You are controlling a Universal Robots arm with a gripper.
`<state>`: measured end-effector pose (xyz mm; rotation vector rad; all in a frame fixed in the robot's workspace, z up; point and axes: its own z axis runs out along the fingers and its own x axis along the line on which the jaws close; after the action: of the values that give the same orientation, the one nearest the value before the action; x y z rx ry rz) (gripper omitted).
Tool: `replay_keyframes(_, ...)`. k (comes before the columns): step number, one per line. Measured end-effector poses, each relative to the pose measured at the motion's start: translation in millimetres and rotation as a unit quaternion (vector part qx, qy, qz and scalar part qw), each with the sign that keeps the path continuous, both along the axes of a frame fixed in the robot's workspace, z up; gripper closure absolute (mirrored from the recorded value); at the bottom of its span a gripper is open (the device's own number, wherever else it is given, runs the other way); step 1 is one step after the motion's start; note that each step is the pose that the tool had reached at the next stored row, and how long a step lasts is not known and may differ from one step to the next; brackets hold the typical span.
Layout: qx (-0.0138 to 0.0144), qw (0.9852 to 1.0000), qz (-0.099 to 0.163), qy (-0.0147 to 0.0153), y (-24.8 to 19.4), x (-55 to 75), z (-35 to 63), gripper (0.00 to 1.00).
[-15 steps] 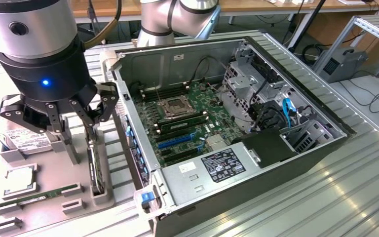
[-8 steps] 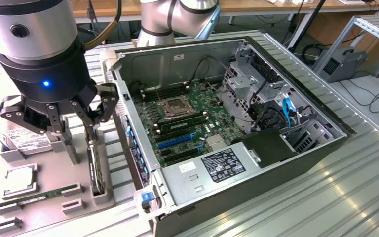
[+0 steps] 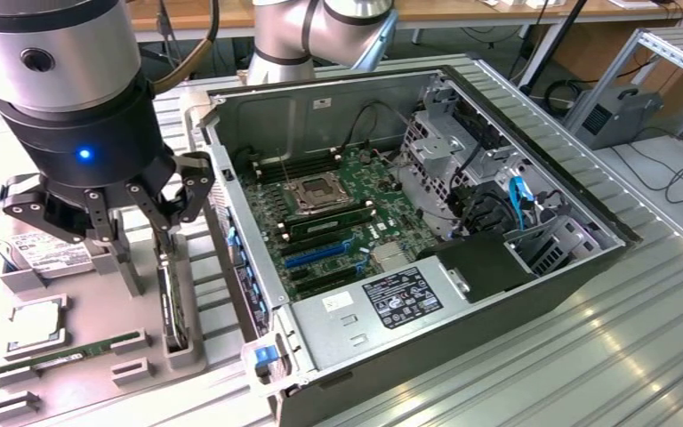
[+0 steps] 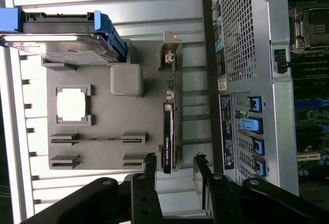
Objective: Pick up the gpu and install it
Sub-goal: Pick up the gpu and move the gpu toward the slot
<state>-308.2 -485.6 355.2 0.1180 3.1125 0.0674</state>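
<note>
Ribbed metal surface [image 3: 626,338] carrying open tower PC case [image 3: 437,222] on its side, motherboard exposed, with grey holder tray [image 4: 128,126] just beside it at the exterior view's left. Above tray, tool [image 4: 174,158] released, fingers spread to either side of one end of gpu [image 4: 167,131], nothing gripped. Gpu standing on edge in tray slot nearest case, not yet installed; elsewhere on tray, hard drive [image 4: 61,49] in blue caddy, CPU [image 4: 71,104], RAM stick [image 3: 57,356].
</note>
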Motion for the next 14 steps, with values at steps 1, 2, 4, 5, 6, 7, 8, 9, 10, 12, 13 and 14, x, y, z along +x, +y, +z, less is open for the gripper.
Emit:
replay_keyframes(1, 0.0000, 1.0000, 0.000, 0.0000, 0.0, 0.0, -0.2, 0.58)
replay_keyframes(2, 0.0000, 1.0000, 0.000, 0.0000, 0.0, 0.0, -0.5, 0.58)
replay_keyframes(4, 0.0000, 1.0000, 0.000, 0.0000, 0.0, 0.0, -1.1, 0.58)
replay_keyframes(5, 0.0000, 1.0000, 0.000, 0.0000, 0.0, 0.0, -1.5, 0.58)
replay_keyframes(6, 0.0000, 1.0000, 0.000, 0.0000, 0.0, 0.0, -1.8, 0.58)
replay_keyframes(7, 0.0000, 1.0000, 0.000, 0.0000, 0.0, 0.0, -2.1, 0.58)
replay_keyframes(8, 0.0000, 1.0000, 0.000, 0.0000, 0.0, 0.0, -2.5, 0.58)
replay_keyframes(9, 0.0000, 1.0000, 0.000, 0.0000, 0.0, 0.0, -2.7, 0.58)
replay_keyframes(10, 0.0000, 1.0000, 0.000, 0.0000, 0.0, 0.0, -3.0, 0.58)
replay_keyframes(12, 0.0000, 1.0000, 0.000, 0.0000, 0.0, 0.0, -3.4, 0.58)
replay_keyframes(13, 0.0000, 1.0000, 0.000, 0.0000, 0.0, 0.0, -3.7, 0.58)
replay_keyframes(14, 0.0000, 1.0000, 0.000, 0.0000, 0.0, 0.0, -4.0, 0.58)
